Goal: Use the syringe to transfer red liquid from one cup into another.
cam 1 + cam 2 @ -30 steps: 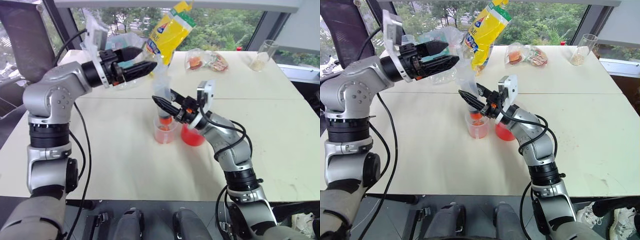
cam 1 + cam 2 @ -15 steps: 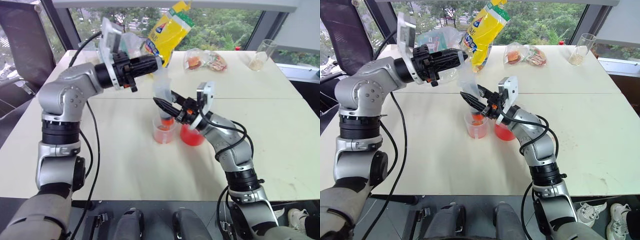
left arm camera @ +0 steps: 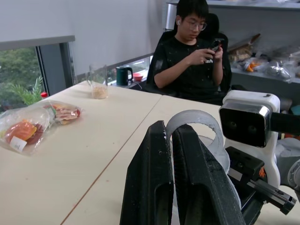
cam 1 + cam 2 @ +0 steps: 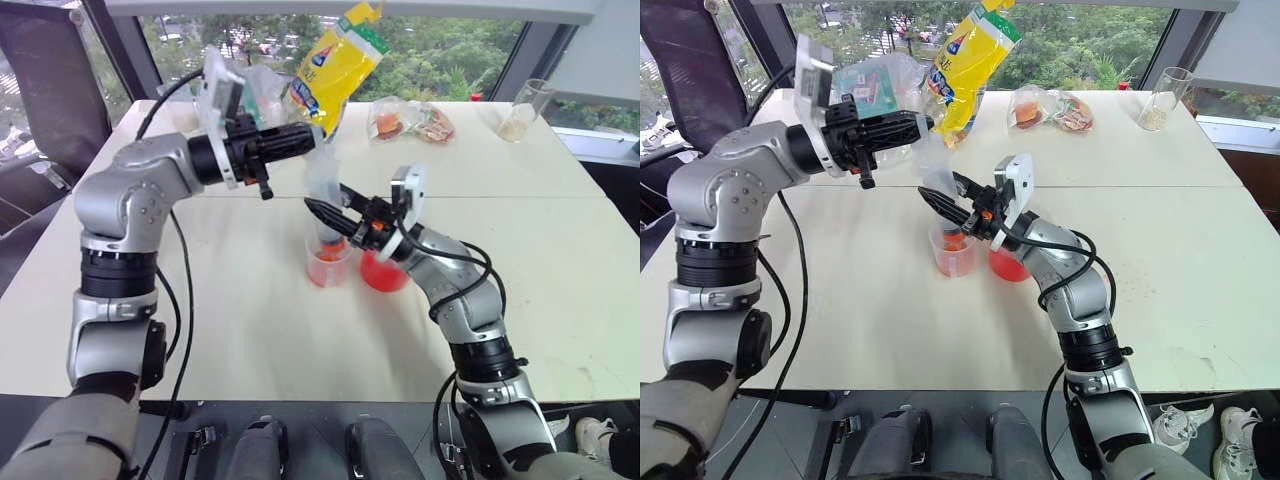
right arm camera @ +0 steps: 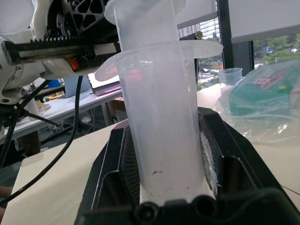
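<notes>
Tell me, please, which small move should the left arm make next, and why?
Probably press the plunger down with the shut left gripper. The right gripper holds the syringe upright with its orange tip in the small cup. The plunger stands raised, and the left gripper is beside its top; contact is unclear.

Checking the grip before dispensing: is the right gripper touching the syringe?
Touching. The right wrist view shows the syringe barrel clamped between the right gripper fingers, with no gap on either side.

Left gripper's fingers point(image 3: 159, 187) clamped together
</notes>
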`<state>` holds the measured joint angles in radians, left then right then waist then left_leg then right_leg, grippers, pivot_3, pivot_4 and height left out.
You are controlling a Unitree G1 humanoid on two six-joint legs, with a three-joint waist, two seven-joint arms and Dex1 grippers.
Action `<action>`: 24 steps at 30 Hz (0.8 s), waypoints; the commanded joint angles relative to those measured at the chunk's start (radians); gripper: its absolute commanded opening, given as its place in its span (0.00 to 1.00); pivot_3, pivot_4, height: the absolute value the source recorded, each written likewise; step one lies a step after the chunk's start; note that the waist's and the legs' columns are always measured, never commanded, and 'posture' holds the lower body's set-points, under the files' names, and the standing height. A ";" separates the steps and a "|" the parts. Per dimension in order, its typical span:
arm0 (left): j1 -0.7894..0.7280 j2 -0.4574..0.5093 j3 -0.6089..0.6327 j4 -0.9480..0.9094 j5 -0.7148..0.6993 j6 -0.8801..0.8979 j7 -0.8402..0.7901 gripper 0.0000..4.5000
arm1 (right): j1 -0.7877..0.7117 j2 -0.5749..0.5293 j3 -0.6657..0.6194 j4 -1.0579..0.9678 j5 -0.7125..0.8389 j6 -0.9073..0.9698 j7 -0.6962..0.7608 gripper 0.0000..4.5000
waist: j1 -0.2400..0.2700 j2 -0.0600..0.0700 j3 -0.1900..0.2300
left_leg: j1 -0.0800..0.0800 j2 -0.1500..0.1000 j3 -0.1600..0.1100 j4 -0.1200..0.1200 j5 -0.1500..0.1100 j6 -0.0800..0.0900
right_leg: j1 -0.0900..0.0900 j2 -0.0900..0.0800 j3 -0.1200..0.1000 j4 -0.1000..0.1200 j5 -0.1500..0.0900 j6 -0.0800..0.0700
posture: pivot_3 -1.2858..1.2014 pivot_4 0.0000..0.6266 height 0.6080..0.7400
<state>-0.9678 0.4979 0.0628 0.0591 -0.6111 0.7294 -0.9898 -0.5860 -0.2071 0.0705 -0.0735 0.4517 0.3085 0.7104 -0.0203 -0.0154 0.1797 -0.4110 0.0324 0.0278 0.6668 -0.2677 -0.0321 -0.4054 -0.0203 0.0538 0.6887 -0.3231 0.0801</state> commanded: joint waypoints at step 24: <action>0.058 0.034 -0.019 -0.061 0.009 0.033 -0.027 0.98 | -0.092 0.042 -0.070 -0.039 0.063 0.056 -0.035 0.30 | -0.005 0.000 0.000 | 0.000 -0.001 0.000 -0.001 0.000 0.000 | 0.000 -0.004 -0.001 0.000 0.000 0.000 | 0.52 0.24 1.00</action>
<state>-0.9023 0.4966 0.0130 0.0269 -0.5896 0.7581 -1.0110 -0.6550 -0.1697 0.0113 -0.0727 0.4971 0.3946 0.6673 -0.0251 -0.0154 0.1798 -0.4110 0.0318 0.0281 0.6662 -0.2677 -0.0320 -0.4059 -0.0238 0.0526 0.6887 -0.3231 0.0801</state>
